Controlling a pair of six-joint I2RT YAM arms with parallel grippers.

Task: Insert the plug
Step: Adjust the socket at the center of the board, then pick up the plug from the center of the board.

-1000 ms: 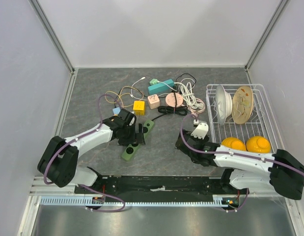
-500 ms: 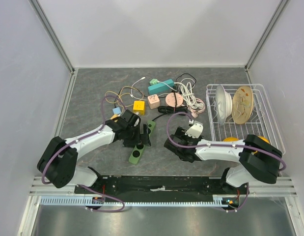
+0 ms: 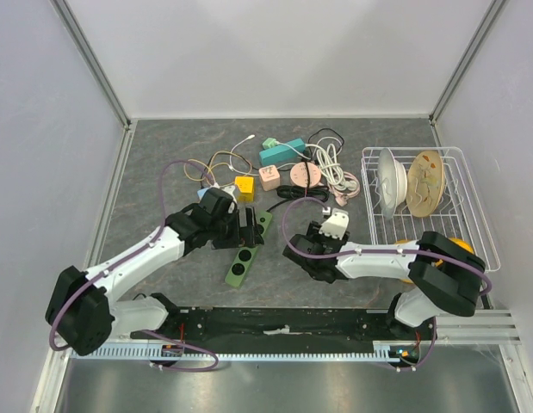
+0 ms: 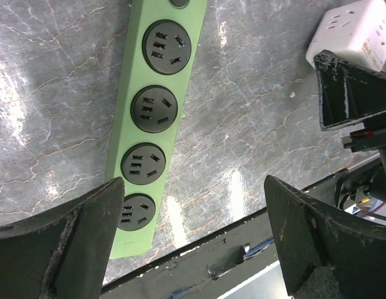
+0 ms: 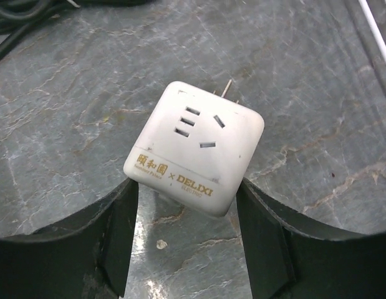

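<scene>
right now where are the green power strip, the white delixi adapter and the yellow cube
green power strip (image 4: 154,109), left wrist view, second round socket from top
white DELIXI adapter (image 5: 193,156), right wrist view, socket face
yellow cube (image 3: 244,185), top external view, top face

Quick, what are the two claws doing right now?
Left gripper: open, holding nothing.
Right gripper: straddling the white cube-shaped plastic plug adapter; grip cannot be told.

The plug is a white rounded cube with slot openings on its upturned face and gold "DELIXI" lettering along its near edge. It lies mid-frame on the grey marbled surface, turned cornerwise, with metal prongs poking out behind. The power strip, pale green with round black sockets, lies flat and slanted, from top centre to lower left.
</scene>
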